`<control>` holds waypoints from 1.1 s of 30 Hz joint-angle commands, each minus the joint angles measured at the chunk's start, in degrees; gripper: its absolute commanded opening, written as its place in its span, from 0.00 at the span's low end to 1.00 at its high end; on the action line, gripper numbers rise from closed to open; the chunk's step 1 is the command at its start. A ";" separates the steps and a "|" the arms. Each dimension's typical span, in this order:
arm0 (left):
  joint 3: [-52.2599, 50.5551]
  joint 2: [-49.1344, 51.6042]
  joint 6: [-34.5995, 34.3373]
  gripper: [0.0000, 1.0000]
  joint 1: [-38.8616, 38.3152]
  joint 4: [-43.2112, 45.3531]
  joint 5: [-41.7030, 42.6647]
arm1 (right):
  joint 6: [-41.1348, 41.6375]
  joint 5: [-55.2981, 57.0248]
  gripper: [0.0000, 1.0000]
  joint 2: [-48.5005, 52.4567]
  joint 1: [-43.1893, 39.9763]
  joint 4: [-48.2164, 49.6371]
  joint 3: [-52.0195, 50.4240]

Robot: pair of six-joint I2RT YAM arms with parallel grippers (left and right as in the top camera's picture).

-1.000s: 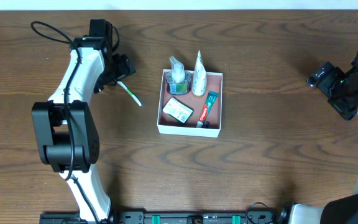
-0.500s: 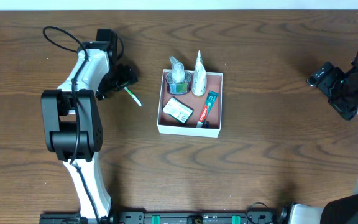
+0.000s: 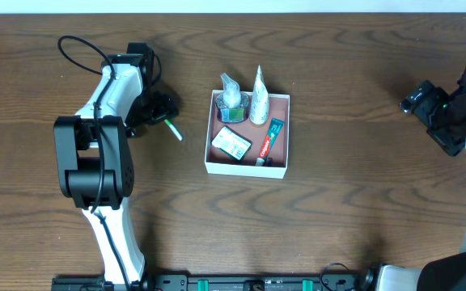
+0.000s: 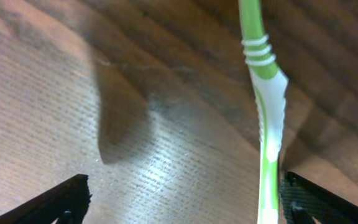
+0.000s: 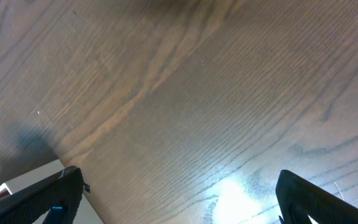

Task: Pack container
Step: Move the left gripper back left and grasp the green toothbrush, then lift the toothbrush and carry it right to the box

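The container stands in the middle of the counter, open at the top, and well apart from both arms. Inside it lie a toothpaste tube and a green-white packet, and two taller toiletries stand at its far wall.

A green and white toothbrush lies flat on the counter to the left of the container. The left gripper hangs just over it. In the left wrist view its fingers are spread wide, and the handle runs close beside one fingertip; nothing is pinched. The right gripper is far off at the other side, also spread, over bare wood.

The container looks light, with thin walls that may bend or slide if pushed, so it is better left where it stands. The toothbrush is probably stiff, light and rather smooth. A hold across the thicker middle of the handle seems safest, with the fingers low to the counter.
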 commanded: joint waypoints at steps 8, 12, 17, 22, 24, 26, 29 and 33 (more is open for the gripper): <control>0.68 0.28 6.60 0.91 -0.02 0.39 -0.96 | 0.59 -0.20 0.99 0.37 -0.20 -0.02 0.52; 0.22 0.31 5.03 0.75 -0.09 2.80 -0.90 | 0.59 -0.20 0.99 0.37 -0.20 -0.02 0.52; -0.85 0.33 1.90 0.67 -0.31 3.93 -0.63 | 0.59 -0.20 0.99 0.37 -0.20 -0.02 0.52; -1.01 0.33 -0.44 0.41 -0.59 3.23 -0.46 | 0.61 -0.20 0.99 0.37 -0.20 -0.02 0.52; -1.14 0.33 -0.87 0.36 -0.79 3.23 -0.42 | 0.59 -0.20 0.99 0.37 -0.20 -0.02 0.52; -1.38 0.33 -0.87 0.35 -1.09 3.30 -0.42 | 0.59 -0.20 0.99 0.37 -0.20 -0.02 0.52; -1.53 0.33 -0.85 0.35 -1.60 3.30 -0.44 | 0.61 -0.20 0.99 0.37 -0.20 -0.02 0.52; -1.55 0.33 -0.98 0.35 -2.08 3.26 -0.44 | 0.61 -0.17 0.99 0.37 -0.20 -0.02 0.52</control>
